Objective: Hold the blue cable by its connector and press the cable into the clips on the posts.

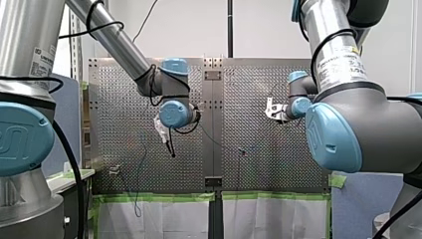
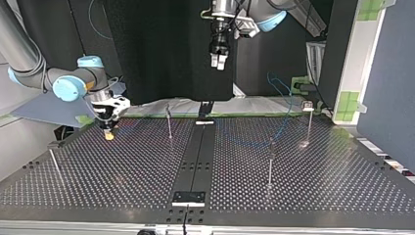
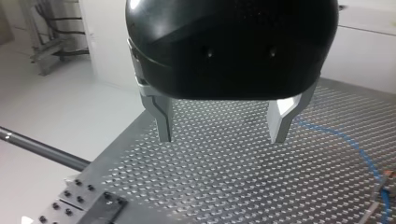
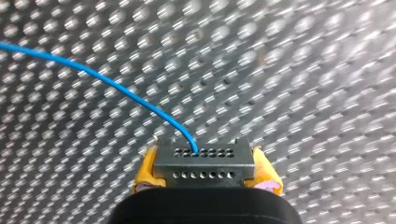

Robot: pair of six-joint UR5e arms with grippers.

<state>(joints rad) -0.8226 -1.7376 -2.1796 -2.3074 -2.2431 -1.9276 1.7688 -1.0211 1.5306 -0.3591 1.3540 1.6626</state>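
Observation:
My right gripper has yellow pads and is shut on a small grey connector. The thin blue cable leaves the connector and runs off over the perforated plate. In the top view this gripper hangs just above the table at the left. The cable is held up in the clip of one of the right-hand posts. My left gripper is open with nothing between its metal fingers. It hovers high over the table's far middle. Another stretch of blue cable lies beside it.
Thin upright posts stand on the perforated table: one near the middle, one at the far right, one at the near left. A black strip runs down the table's centre. Green tape marks the far edge.

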